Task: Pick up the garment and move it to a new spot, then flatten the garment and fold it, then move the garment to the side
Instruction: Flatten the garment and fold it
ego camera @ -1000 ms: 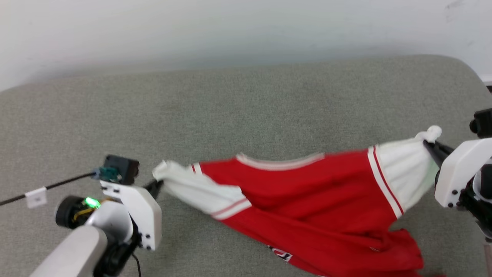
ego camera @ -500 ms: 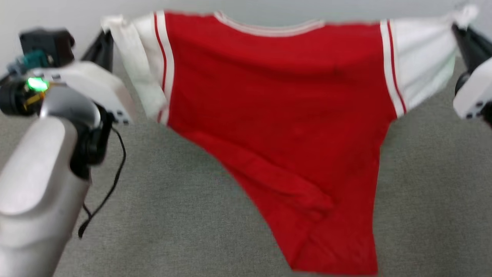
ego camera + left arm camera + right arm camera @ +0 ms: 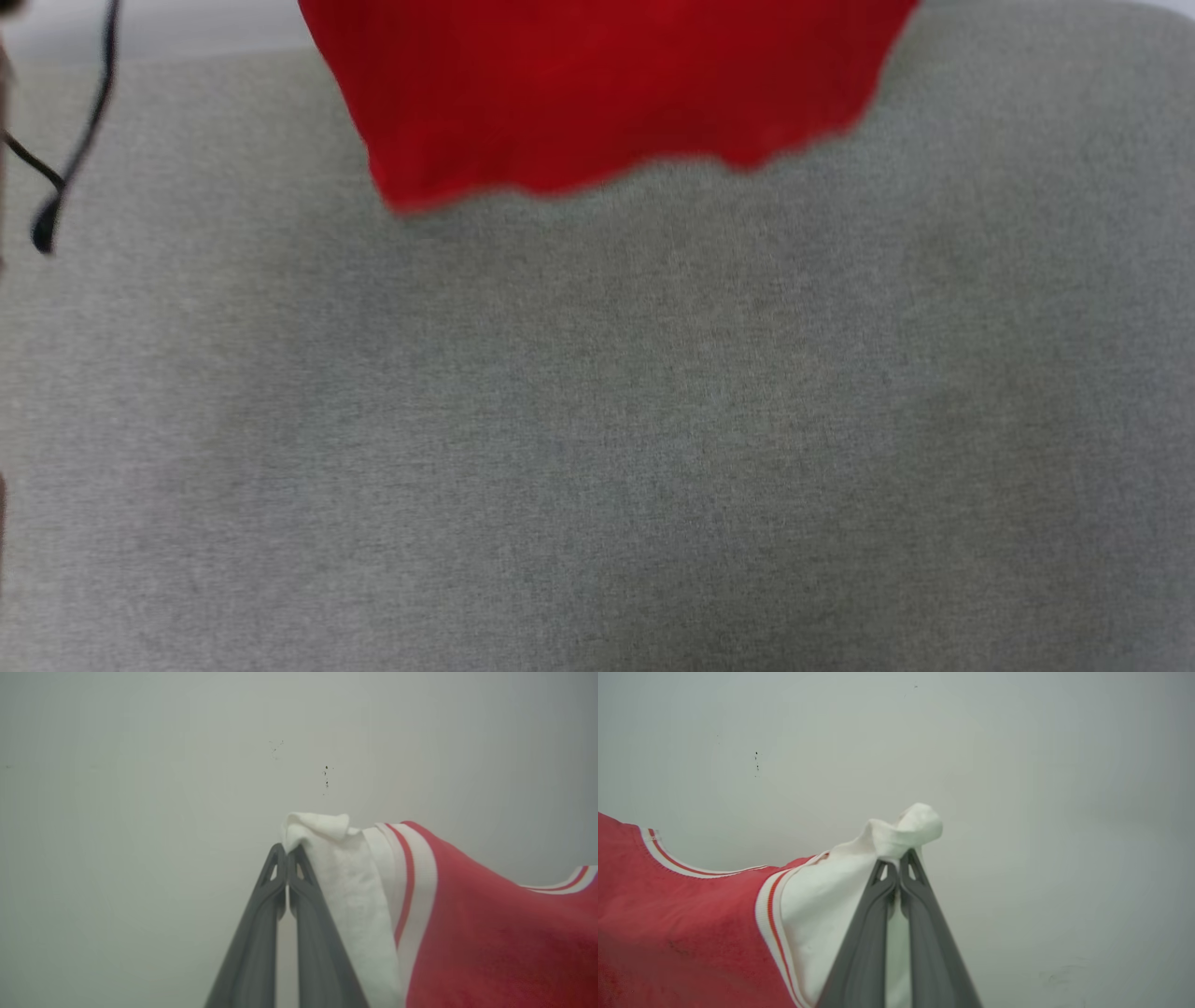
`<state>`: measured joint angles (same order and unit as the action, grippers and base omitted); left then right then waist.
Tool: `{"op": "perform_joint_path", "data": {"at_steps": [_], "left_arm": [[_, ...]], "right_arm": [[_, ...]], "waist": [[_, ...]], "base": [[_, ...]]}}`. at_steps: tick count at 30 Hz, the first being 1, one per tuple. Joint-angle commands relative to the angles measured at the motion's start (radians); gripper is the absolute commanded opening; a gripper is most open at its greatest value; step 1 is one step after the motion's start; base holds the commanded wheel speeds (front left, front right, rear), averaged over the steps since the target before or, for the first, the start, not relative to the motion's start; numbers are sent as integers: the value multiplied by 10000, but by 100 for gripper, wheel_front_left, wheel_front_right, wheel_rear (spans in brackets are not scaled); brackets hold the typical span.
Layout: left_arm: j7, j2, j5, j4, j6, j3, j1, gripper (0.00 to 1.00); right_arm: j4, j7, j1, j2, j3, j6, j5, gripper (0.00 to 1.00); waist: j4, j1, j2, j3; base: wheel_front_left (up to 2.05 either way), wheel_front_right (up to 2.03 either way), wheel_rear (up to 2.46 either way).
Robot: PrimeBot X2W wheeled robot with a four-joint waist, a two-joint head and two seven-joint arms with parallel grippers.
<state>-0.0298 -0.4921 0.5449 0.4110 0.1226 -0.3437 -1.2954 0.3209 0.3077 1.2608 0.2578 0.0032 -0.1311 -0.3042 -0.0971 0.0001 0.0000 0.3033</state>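
Holding the red jersey-style garment (image 3: 607,93) with white sleeves aloft, spread wide, hem hanging above the grey upholstered surface (image 3: 597,420). Pinching one white sleeve tip in the left gripper (image 3: 286,851), dark fingers pressed together on the cloth; pinching the other sleeve tip likewise in the right gripper (image 3: 899,858). Risks a slip: only small bunches of fabric caught at the fingertips, so a sharp swing above the surface could pull a sleeve free and drop the garment crumpled.
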Motion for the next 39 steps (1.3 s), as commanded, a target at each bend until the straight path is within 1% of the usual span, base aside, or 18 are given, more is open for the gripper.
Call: {"op": "perform_joint_path", "data": {"at_steps": [1,4,8,10,11,14,21,25,29,34,36,37,39], "left_arm": [[175,-29,-57,227,-100,64,-448,0],[310,-59,-120,618,-329,71,-1332,0],[380,-12,-197,942,-482,44,-2166,0],[426,19,-208,1099,-510,27,-2422,0],[426,19,-208,1099,-510,27,-2422,0],[487,150,-157,1364,-575,-26,-2666,0],[704,446,-38,2251,-720,-198,-2479,0],[912,686,184,2896,-909,-231,-2050,0],[1161,899,454,3532,-1162,-239,-1442,0],[1739,1280,786,3980,-1424,-256,-212,0],[1969,1462,880,4044,-1488,-317,472,0],[2356,1543,1042,3935,-1553,-305,1654,0],[2561,1484,1095,3764,-1527,-270,2501,0]], "right_arm": [[330,-251,582,-57,126,7,4,0],[898,-604,1664,-49,353,7,-22,0],[1617,-1035,2801,36,656,7,-122,0],[1957,-1256,3217,-27,889,7,-251,0],[1957,-1256,3217,-27,889,7,-251,0],[2467,-1582,3769,-23,1174,7,-419,0],[4066,-2253,4096,-315,2002,7,-839,0],[4798,-2606,3545,-487,2560,7,-1100,0],[5343,-2571,2808,-518,2985,7,-1343,0],[5625,-2437,1349,-292,3251,9,-1872,0],[5531,-2445,603,-140,3331,7,-2076,0],[5240,-2577,-626,-57,3431,7,-2419,0],[4950,-2670,-1454,70,3479,9,-2580,0]], "waist": [[-164,-1,0,477],[-199,-1,0,960],[-177,-1,0,1800],[-180,-1,0,2168],[-180,-1,0,2168],[-163,-1,0,2687],[-174,-1,0,3393],[-145,-1,0,3463],[-90,-1,0,3318],[89,-1,0,2790],[180,-1,0,2517],[175,-1,0,1988],[136,-1,0,1565]], "base": [[0,0,0],[0,0,0],[0,0,0],[0,0,0],[0,0,0],[0,0,0],[0,0,0],[0,0,0],[0,0,0],[0,0,0],[0,0,0],[0,0,0],[0,0,0]]}}
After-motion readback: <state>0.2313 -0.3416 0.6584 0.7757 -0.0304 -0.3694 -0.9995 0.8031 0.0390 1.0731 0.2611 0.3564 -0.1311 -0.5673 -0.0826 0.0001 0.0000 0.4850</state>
